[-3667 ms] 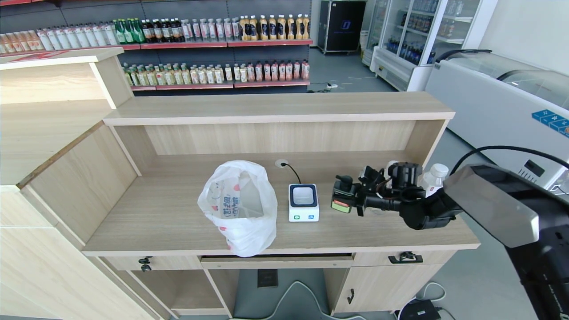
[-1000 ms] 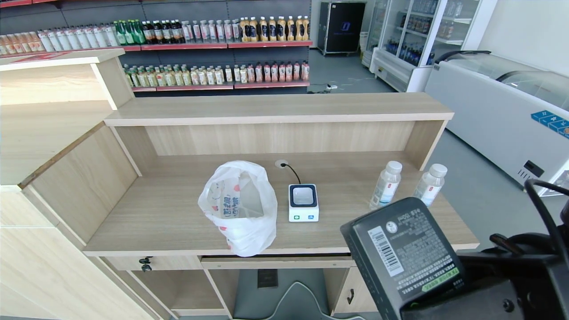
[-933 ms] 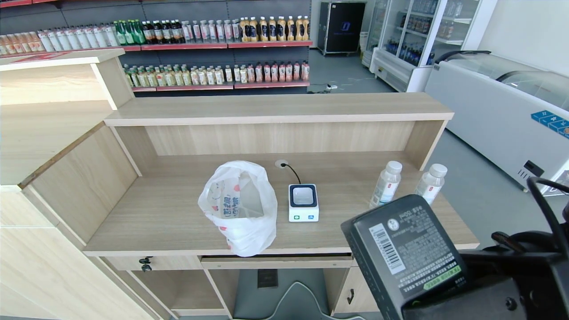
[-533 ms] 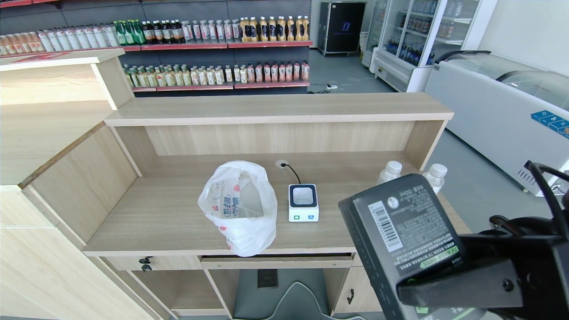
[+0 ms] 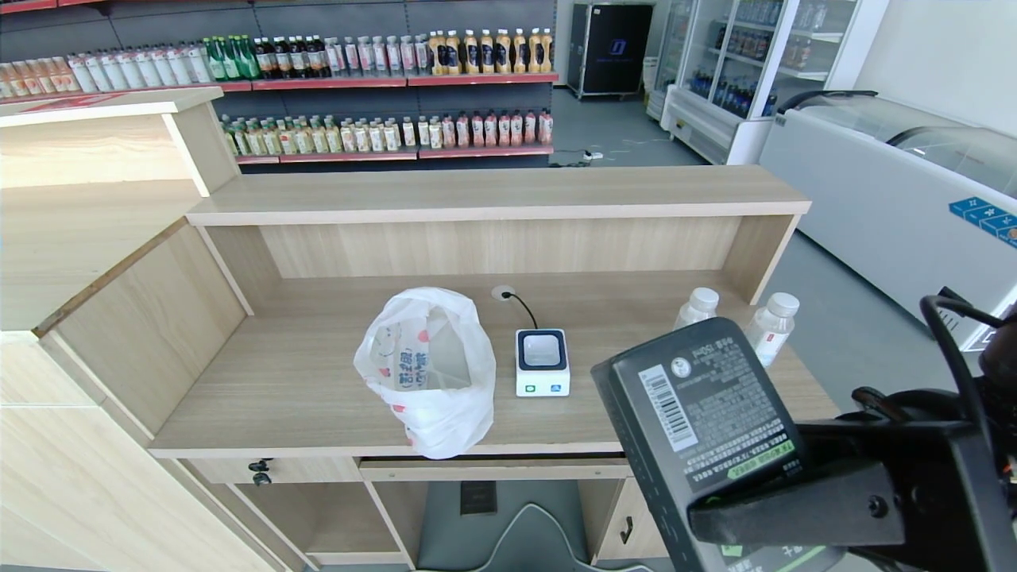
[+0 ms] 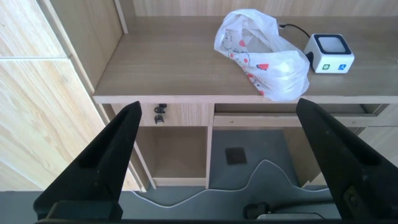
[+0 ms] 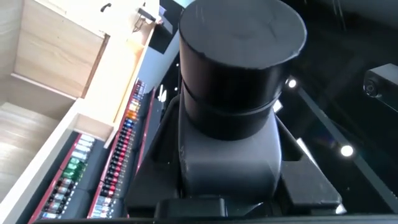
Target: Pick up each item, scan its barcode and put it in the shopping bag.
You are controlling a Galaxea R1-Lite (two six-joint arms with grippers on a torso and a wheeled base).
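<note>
- The right end effector (image 5: 739, 508) is closed on a dark bottle (image 5: 699, 413). It holds the bottle in the air at the near right of the scene, close to the head camera.
- The dark bottle is flat-sided and almost black. The wide side that faces up carries a white barcode, many lines of small white print, a small round white mark and a green strip near the lower end. One dark finger lies across this lower end.
- In the right wrist view the dark bottle (image 7: 239, 81) shows a wide, round, matte black cap.
- The left end effector (image 6: 219, 106) is wide open and holds nothing. It is on the near side of the desk (image 5: 302, 373).
- The shopping bag (image 5: 429, 373) is thin white plastic with red and blue print. It stands open in the middle of the desk.
- The scanner (image 5: 543, 363) is a white box with a dark window on top, just to the right of the shopping bag.
- A small clear bottle (image 5: 703, 300) with a white cap stands at the far right of the desk, partly hidden behind the dark bottle. A second small bottle (image 5: 769, 326) stands to its right.
</note>
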